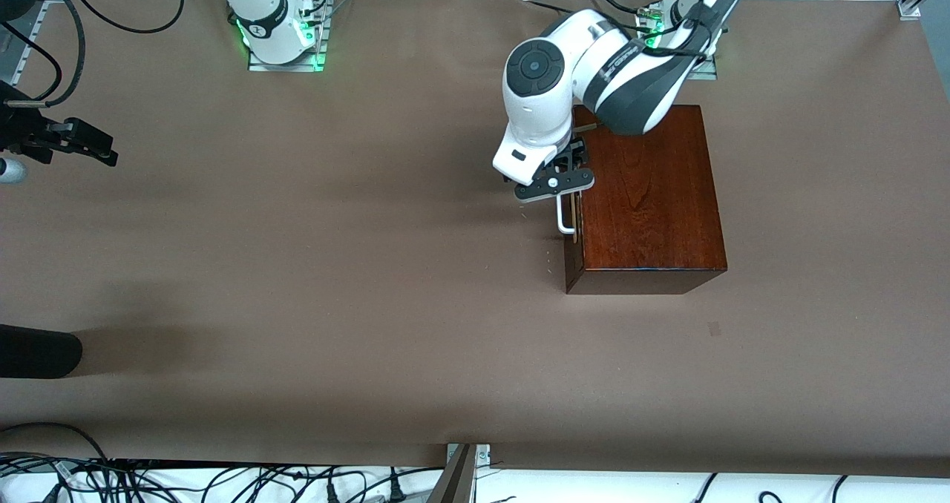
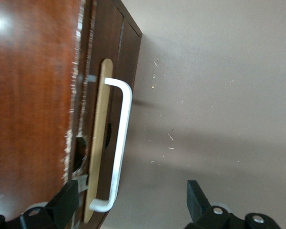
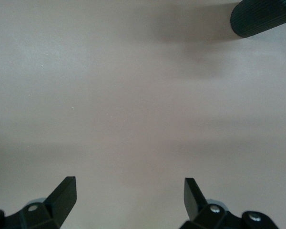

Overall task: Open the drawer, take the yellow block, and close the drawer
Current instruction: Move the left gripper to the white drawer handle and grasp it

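The glossy mahogany box (image 1: pixel 653 199) stands toward the left arm's end of the table. Its drawer (image 1: pixel 574 247) faces the right arm's end and looks pushed in, dark front (image 2: pixel 115 71) upright with a white bar handle (image 1: pixel 565 216) on a tan backplate. My left gripper (image 1: pixel 555 190) hangs open over the handle's end nearest the robots. In the left wrist view the handle (image 2: pixel 122 138) runs between the fingers of the left gripper (image 2: pixel 132 193), closer to the finger by the box. The yellow block is hidden. My right gripper (image 1: pixel 100 147) waits open over bare table at the right arm's end.
A black cylinder (image 1: pixel 37 351) pokes in over the table edge at the right arm's end, nearer the front camera; it also shows in the right wrist view as a ribbed black cylinder (image 3: pixel 262 19). Cables (image 1: pixel 223 481) lie along the table's front edge.
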{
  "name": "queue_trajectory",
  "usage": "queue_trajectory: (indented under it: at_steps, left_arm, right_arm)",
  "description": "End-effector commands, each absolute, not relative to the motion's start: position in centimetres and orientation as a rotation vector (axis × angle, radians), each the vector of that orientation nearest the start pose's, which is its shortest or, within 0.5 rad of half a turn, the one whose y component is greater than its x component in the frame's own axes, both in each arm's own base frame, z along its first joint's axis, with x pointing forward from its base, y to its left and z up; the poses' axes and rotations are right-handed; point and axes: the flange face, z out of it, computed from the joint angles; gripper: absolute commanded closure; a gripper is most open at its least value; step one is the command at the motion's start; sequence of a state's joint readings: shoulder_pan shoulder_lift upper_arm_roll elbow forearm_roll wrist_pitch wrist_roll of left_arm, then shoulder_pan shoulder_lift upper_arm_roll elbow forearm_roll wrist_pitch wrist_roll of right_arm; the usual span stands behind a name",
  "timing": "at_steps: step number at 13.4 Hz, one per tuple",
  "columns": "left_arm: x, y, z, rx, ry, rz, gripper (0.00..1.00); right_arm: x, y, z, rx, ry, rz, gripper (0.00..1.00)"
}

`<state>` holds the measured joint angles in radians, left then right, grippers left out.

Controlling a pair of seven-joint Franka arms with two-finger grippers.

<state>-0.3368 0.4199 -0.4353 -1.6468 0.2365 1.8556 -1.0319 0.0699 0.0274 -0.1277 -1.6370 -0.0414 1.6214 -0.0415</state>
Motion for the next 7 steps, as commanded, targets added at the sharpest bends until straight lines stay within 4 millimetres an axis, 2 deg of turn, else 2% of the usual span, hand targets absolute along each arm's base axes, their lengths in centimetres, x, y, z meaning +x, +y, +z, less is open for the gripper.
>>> queue_trajectory:
  at_steps: [1, 3, 7]
  left_arm:
    - [48.3, -41.9, 34.9, -2.959, -0.227, 0.056, 0.0]
    - [47.7, -42.7, 33.8, -2.947, -0.178, 0.038, 0.0]
    - [48.1, -42.7, 33.3, -2.932, -0.044, -0.02, 0.0]
  right_arm:
    - [56.2, -3.7, 58.6, -3.175, 0.038, 0.076, 0.0]
    - [56.2, -3.7, 58.6, -3.177, 0.04, 0.076, 0.0]
    - [56.2, -3.7, 58.6, -3.177, 0.04, 0.076, 0.0]
